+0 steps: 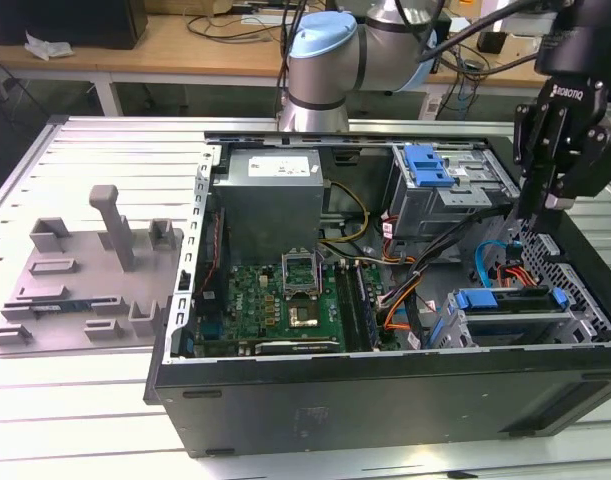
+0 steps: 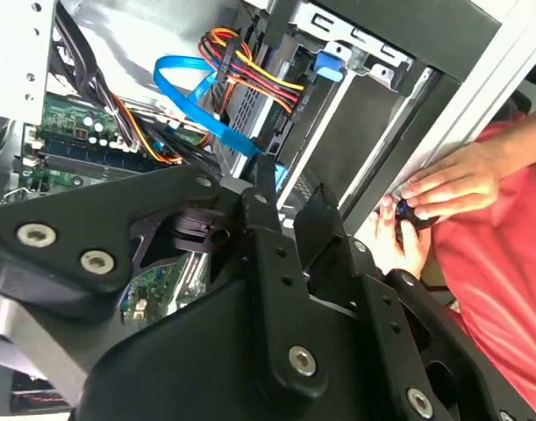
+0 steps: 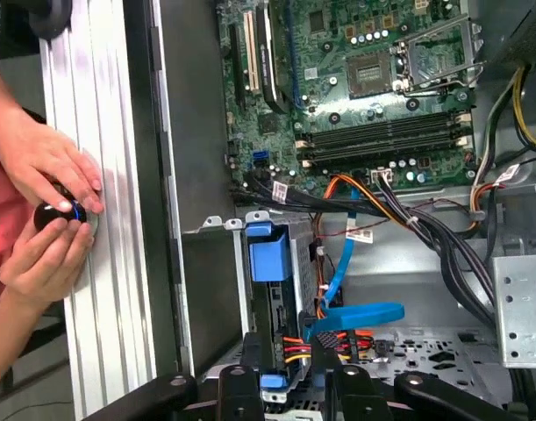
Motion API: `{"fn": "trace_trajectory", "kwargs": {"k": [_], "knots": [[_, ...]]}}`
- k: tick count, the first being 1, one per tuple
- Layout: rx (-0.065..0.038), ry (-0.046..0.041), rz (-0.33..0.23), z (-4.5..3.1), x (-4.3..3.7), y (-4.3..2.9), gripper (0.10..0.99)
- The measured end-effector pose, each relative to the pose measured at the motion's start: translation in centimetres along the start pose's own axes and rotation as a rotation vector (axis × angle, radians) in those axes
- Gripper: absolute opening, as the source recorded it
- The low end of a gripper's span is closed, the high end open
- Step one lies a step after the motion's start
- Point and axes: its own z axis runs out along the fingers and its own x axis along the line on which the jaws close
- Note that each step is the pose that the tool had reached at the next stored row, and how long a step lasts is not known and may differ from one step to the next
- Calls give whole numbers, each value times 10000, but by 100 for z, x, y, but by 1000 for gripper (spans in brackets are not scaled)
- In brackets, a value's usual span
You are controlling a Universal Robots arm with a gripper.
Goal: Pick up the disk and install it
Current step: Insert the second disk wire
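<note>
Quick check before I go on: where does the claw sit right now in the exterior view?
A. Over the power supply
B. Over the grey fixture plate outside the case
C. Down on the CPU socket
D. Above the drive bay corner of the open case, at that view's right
D: the claw hangs over the drive bay with its blue bracket, well clear of the motherboard.
</note>
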Motion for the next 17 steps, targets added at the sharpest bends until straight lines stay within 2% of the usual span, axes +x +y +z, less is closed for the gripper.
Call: {"fn": "trace_trajectory", "kwargs": {"k": [2,7,10,12,13,14,17], "knots": [[-4,44,18,34,-12,1,361],[-113,97,338,124,-48,2,361],[-128,290,453,159,-106,4,361],[-117,387,459,169,-139,6,361],[-105,481,462,183,-166,8,361],[-101,516,463,195,-179,8,361],[-101,537,471,218,-192,7,361]]}}
